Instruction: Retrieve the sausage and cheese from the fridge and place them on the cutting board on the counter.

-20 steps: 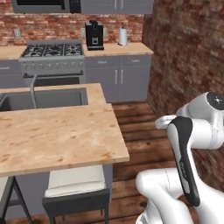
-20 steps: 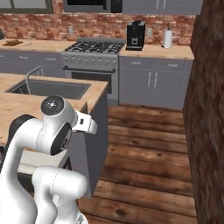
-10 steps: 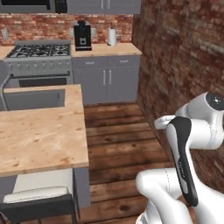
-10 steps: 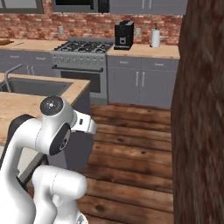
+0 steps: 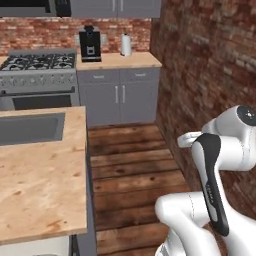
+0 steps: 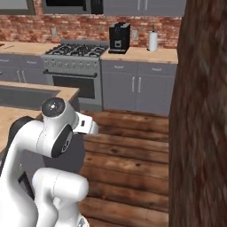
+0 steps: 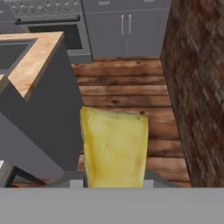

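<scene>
In the hand view, at its lower middle, the gripper [image 7: 114,181] was clamped on the cheese [image 7: 114,146], a pale yellow wedge that stood up between the jaws, the fingertips showing on either side. We judged the arm was tucked close to the body so the load rode safely while the base drove. Beyond the cheese lay the wooden floor [image 7: 127,94], with the island worktop [image 7: 33,61] and its sink [image 7: 11,52] to one side and a brick wall [image 7: 197,87] to the other. Farther off stood grey cabinets [image 6: 137,88], the stove [image 6: 75,51], a coffee machine [image 6: 119,37] and a paper-towel roll [image 6: 153,41]. We saw no cutting board here, so we reckoned the delivery was not yet done.
</scene>
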You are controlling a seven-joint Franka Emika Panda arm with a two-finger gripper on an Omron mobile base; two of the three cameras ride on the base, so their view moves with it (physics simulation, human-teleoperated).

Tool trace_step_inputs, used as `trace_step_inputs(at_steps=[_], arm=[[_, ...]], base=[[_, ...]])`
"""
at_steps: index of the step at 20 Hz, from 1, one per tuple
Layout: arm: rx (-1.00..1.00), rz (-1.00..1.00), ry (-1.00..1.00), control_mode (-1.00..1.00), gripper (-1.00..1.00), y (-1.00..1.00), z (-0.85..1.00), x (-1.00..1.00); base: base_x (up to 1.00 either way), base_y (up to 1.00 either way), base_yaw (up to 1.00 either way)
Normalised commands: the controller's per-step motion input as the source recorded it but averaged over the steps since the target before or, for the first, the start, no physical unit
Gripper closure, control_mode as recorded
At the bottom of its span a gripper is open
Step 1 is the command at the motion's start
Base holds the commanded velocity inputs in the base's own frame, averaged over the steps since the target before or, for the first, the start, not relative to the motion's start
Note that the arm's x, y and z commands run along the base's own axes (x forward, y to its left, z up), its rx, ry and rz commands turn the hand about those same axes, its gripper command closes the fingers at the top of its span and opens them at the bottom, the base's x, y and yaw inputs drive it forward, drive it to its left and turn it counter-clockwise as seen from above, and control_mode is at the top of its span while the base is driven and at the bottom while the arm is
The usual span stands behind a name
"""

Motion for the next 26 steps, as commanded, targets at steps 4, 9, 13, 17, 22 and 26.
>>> trace_step_inputs(at_steps=[4,9,13,17,22,26], arm=[[0.00,0.00,0.00,1.00,1.00,0.00,0.00,0.00],[0.00,0.00,0.00,1.00,1.00,0.00,0.00,0.00],[0.00,0.00,0.00,1.00,1.00,0.00,0.00,0.00],[0.00,0.00,0.00,1.00,1.00,0.00,0.00,0.00],[0.00,0.00,0.00,1.00,1.00,0.00,0.00,0.00],[0.00,0.00,0.00,1.00,1.00,0.00,0.00,0.00]], base=[[0.87,-0.12,0.02],[0.88,-0.11,0.02],[0.88,-0.10,0.02],[0.88,-0.06,0.02],[0.88,-0.01,0.02],[0.88,0.00,0.02]])
